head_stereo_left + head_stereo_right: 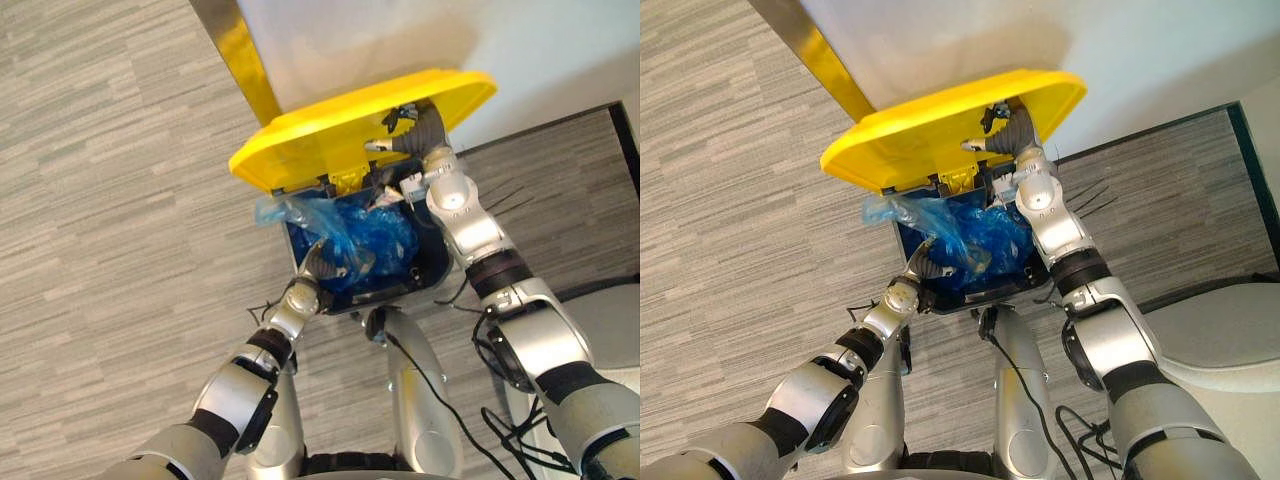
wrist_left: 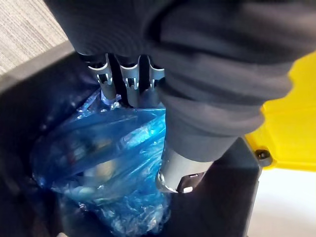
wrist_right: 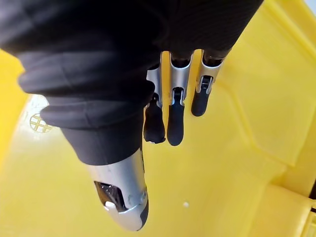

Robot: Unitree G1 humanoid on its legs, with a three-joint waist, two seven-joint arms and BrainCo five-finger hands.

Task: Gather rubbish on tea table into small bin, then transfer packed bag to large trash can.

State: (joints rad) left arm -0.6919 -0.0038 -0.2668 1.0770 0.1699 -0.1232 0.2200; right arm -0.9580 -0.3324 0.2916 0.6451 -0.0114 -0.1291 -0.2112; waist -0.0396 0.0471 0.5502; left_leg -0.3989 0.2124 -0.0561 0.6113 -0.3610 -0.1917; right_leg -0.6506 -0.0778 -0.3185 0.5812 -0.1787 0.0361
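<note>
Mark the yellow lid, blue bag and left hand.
yellow lid (image 1: 330,125), left eye view, middle of its face
blue bag (image 1: 375,235), left eye view, crumpled middle
left hand (image 1: 319,263), left eye view, its dark back

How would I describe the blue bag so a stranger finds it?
Find the dark trash can with the raised yellow lid. The blue bag sits in its opening, touching the left hand; nothing else there is crinkled, translucent blue.

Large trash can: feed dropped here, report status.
Right hand open, propping yellow plastic lid. Left hand grips blue plastic bag in dark trash can. Nothing in the way.
</note>
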